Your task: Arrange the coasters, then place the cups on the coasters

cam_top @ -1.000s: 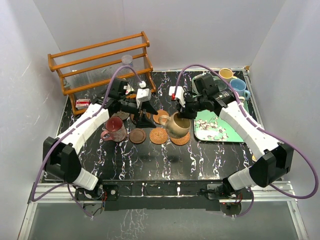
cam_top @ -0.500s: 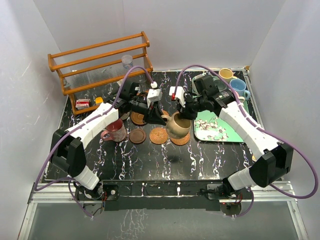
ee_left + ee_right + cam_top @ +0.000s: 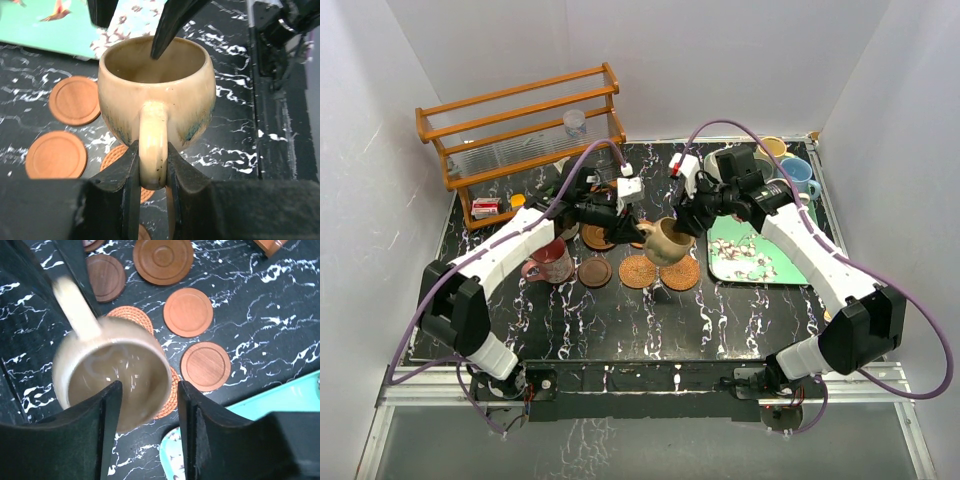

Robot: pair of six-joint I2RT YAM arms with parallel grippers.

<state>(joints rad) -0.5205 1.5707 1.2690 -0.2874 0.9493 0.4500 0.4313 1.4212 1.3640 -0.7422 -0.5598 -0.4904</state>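
A tan mug [image 3: 665, 241] hangs tilted high above the table, over two woven wicker coasters [image 3: 638, 271] [image 3: 680, 273]. My left gripper [image 3: 152, 167] is shut on the mug's handle [image 3: 152, 145], which shows clamped between both pads. My right gripper [image 3: 147, 410] is open and straddles the rim: one finger [image 3: 107, 415] is inside the mug [image 3: 112, 377], the other outside it. Wooden coasters [image 3: 187, 311] [image 3: 205, 366] [image 3: 162, 257] lie close by. A maroon mug [image 3: 550, 261] stands to the left, beside a brown coaster [image 3: 594, 272].
A teal patterned tray [image 3: 750, 258] lies on the right, with a yellow mug [image 3: 772, 148] and a blue mug [image 3: 800, 173] behind it. A wooden rack [image 3: 520, 125] with a clear plastic cup [image 3: 575, 122] stands at the back left. A small red box [image 3: 485, 208] sits by it.
My left gripper came in from the left and shut on the tan mug's handle. My right gripper opened off the rim. The mug shifted slightly left and up.
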